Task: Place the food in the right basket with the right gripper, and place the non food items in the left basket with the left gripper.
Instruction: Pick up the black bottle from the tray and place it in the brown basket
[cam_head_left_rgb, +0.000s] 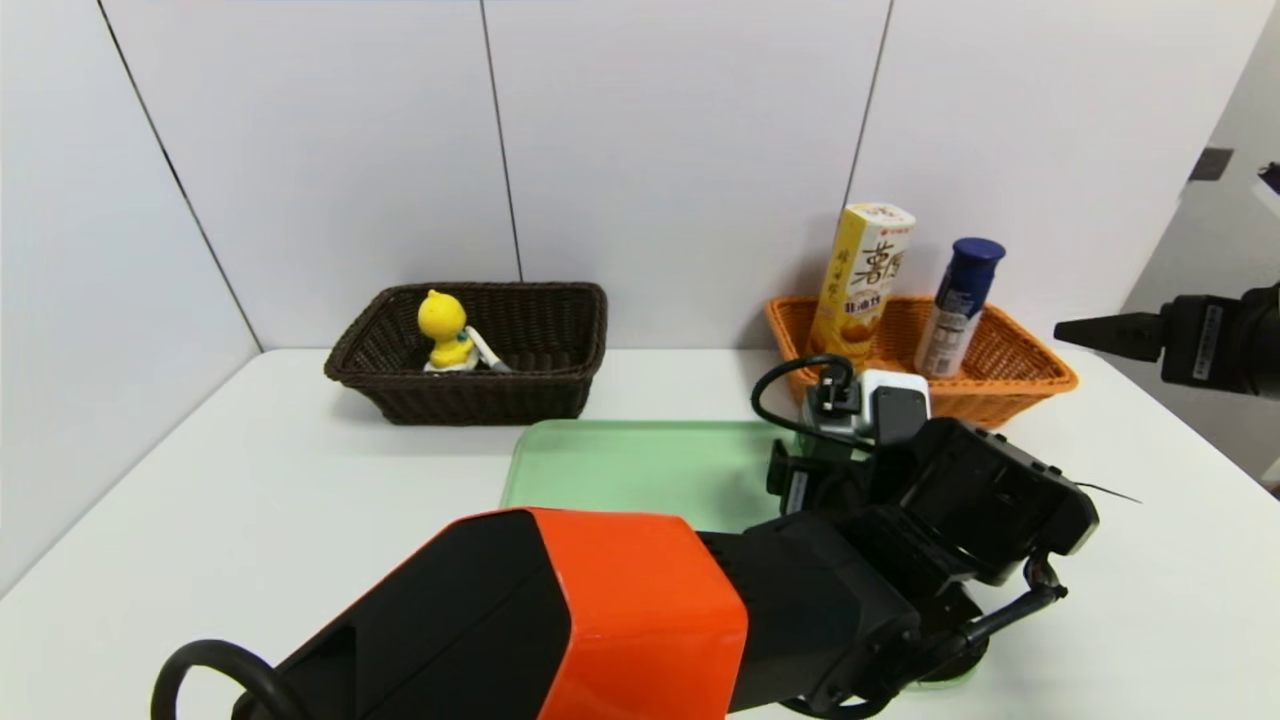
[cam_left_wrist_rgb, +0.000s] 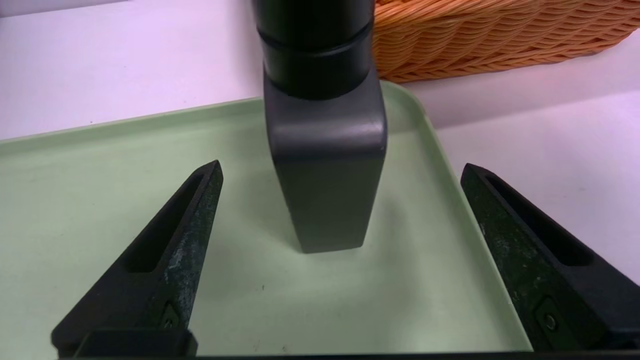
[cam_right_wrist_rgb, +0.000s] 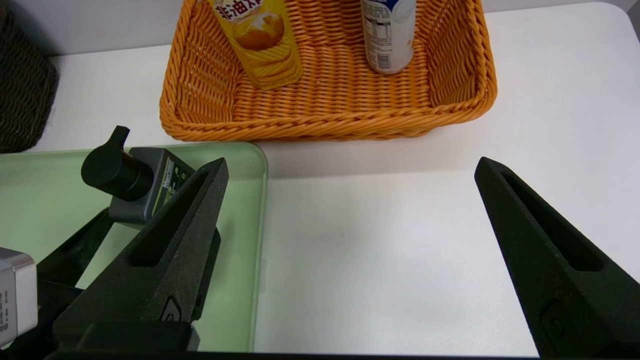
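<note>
A: Left wrist view first: the left gripper (cam_left_wrist_rgb: 340, 200) sits low over the green tray (cam_left_wrist_rgb: 100, 210), its two fingers (cam_left_wrist_rgb: 165, 250) spread wide with nothing between them but air. A dark grey pump bottle (cam_left_wrist_rgb: 325, 165) stands upright on the tray just ahead, centred in the gap and touching neither finger.

B: How close is that bottle to the tray's edge?

A: It stands near the far right corner. The raised rim (cam_left_wrist_rgb: 450, 165) runs beside the finger on that side, with bare white table (cam_left_wrist_rgb: 550, 140) beyond it. Tray floor lies open on the other side of the bottle.

B: And behind it?

A: The orange basket (cam_head_left_rgb: 1010, 375) sits just past the tray's far corner, right up against it. A yellow crisp box (cam_head_left_rgb: 865, 285) and a blue-capped bottle (cam_head_left_rgb: 958, 305) stand inside.

B: The right gripper?

A: The right gripper (cam_right_wrist_rgb: 350, 210) hangs above the table, right of the tray, released and wide, empty. Open tabletop lies under it up to the orange basket's front rim.

B: The other basket?

A: The dark brown basket (cam_head_left_rgb: 545, 345) stands at the far left against the wall, well apart from the orange one, with a yellow duck toy (cam_head_left_rgb: 445, 330) inside.
</note>
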